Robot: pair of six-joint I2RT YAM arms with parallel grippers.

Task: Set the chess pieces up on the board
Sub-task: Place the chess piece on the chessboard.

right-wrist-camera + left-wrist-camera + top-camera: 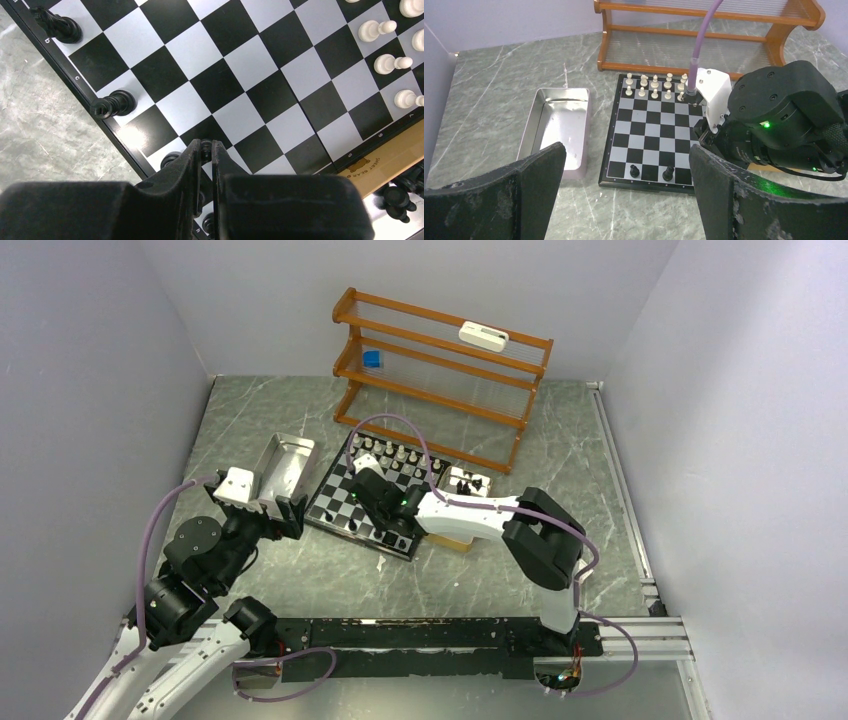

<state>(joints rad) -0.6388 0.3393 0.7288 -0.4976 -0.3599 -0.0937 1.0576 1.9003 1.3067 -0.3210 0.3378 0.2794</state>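
Note:
The board (340, 502) lies mid-table, with white chess pieces (400, 453) in two rows along its far edge. My right gripper (206, 146) is shut on a small black piece over the board's (235, 75) near row. Two more black pieces (114, 105) stand along that edge, and others sit partly hidden under the fingers. White pieces (385, 64) line the opposite side. My left gripper (626, 150) is open and empty, hovering left of the board (651, 135), facing two black pieces (634, 171) and the right arm's wrist (784, 115).
A shiny metal tray (285, 465) lies left of the board, just beyond my left gripper (285, 515). A tan box (465, 483) holding black pieces (397, 197) sits at the board's right. A wooden rack (440, 370) stands behind.

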